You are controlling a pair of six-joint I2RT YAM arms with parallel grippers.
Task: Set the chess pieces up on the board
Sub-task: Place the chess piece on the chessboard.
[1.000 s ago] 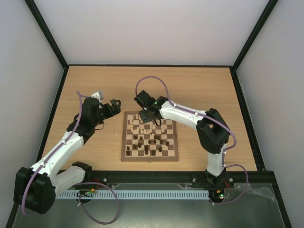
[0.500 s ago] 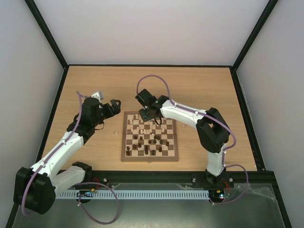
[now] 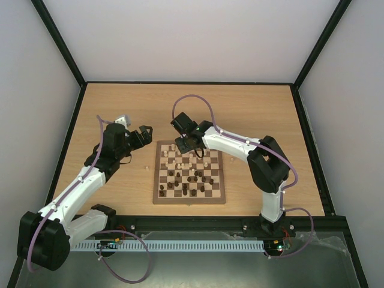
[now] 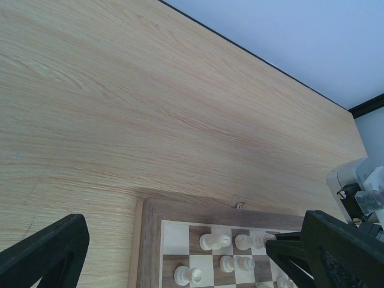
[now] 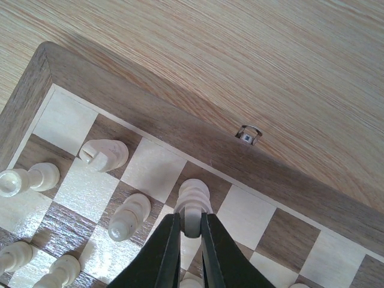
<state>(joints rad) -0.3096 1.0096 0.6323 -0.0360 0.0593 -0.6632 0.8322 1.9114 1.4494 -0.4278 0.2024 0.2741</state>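
Top view: the board point(image 3: 189, 200), strewn with chess pieces point(image 3: 191, 178), lies on the table point(image 3: 258, 108), with the left gripper point(image 3: 146, 133) off its 10 o'clock corner and the right gripper point(image 3: 192, 149) over its 12 o'clock edge; left wrist: jaws spread wide above the table; right wrist: jaws narrowed, pinching a cream piece point(image 5: 193, 195) beside the frame.

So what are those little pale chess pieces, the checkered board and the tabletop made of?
The pale cream turned chess pieces look like smooth, lightly varnished wood, though plastic is possible: they have ringed profiles and a soft sheen. The square checkered board seems wooden, with visible grain and glossy squares. The light tabletop shows printed-looking oak grain, probably matte laminate.
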